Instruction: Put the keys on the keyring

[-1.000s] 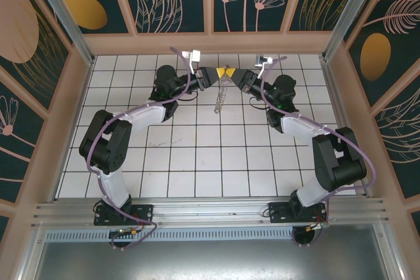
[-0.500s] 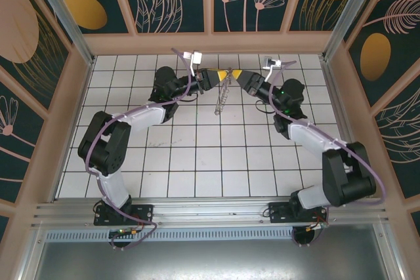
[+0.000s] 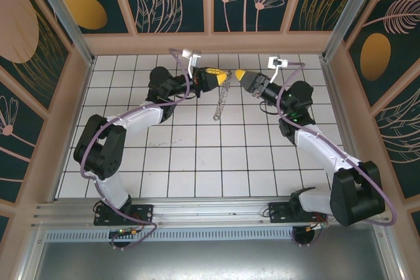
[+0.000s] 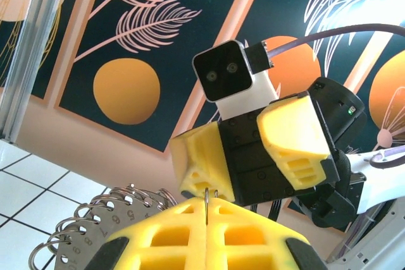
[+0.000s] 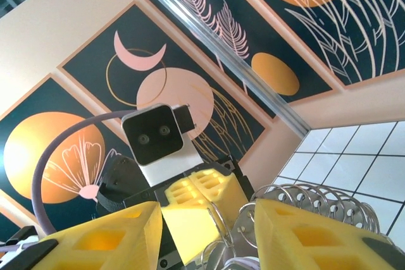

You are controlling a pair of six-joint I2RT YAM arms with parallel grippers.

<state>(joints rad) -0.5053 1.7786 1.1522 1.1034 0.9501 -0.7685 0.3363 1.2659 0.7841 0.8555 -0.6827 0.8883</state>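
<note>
Saw a glossy white-tiled worktop (image 3: 197, 162). Found the left gripper (image 3: 223, 77), blocky yellow plastic, clenched on the keyring (image 3: 220, 100) above the far middle, thin, grey, dangling limp. Found the right gripper (image 3: 240, 75) just right of it, apart, released, holding nothing. Judged it best to hold the keyring steady and bring the right gripper in slowly, square to the loop. Noted a long stamped metal plate (image 4: 88, 235), flat, thin, slippery-looking.

Light: bright and even, from overhead.
Shadows: faint and soft on the white floor (image 3: 210, 155) beneath the 2 arms.
Glare: small glints on the keyring (image 5: 316, 202).
Focus: top view sharp; nearest yellow fingers (image 5: 101, 232) slightly soft.
</note>
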